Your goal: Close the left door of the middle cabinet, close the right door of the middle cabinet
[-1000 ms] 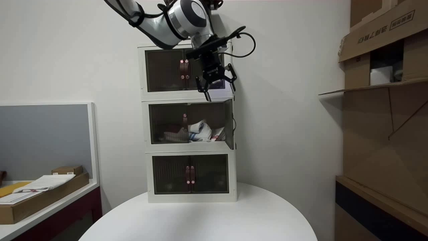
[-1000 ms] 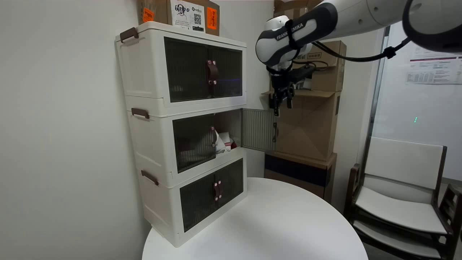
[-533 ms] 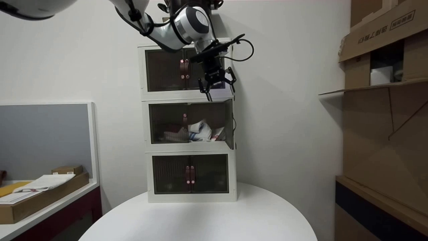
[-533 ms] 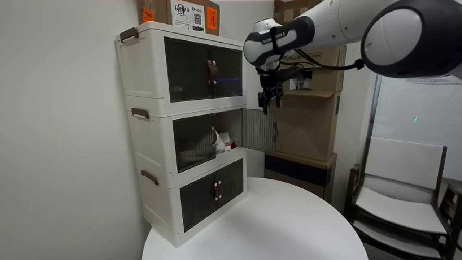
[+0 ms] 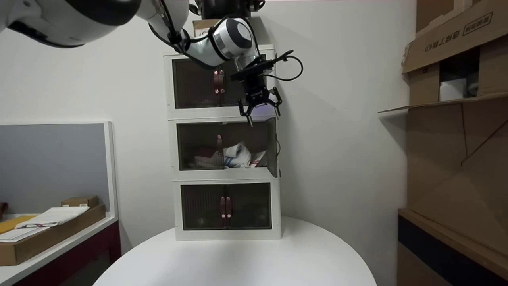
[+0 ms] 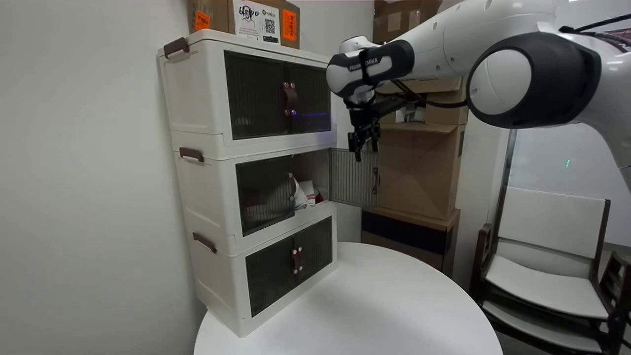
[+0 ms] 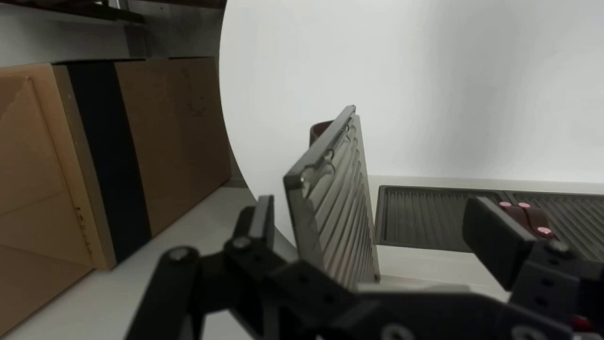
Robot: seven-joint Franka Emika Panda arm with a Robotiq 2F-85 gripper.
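The empty pincer (image 5: 264, 120), jaws spread, hangs near the upper edge of the right door (image 6: 352, 180), standing open on the middle cabinet (image 6: 204, 192); the left door (image 6: 266, 195) appears shut. A misaligned descent may jam on that edge; inner-face pressure would swing it wider.

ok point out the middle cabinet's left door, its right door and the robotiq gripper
Middle-cabinet left door (image 6: 262, 197): an exterior view, on its dark tinted panel.
Middle-cabinet right door (image 6: 351, 178): an exterior view, on the inner face of its open panel.
Robotiq gripper (image 5: 264, 120): an exterior view, midway between its parted fingertips.
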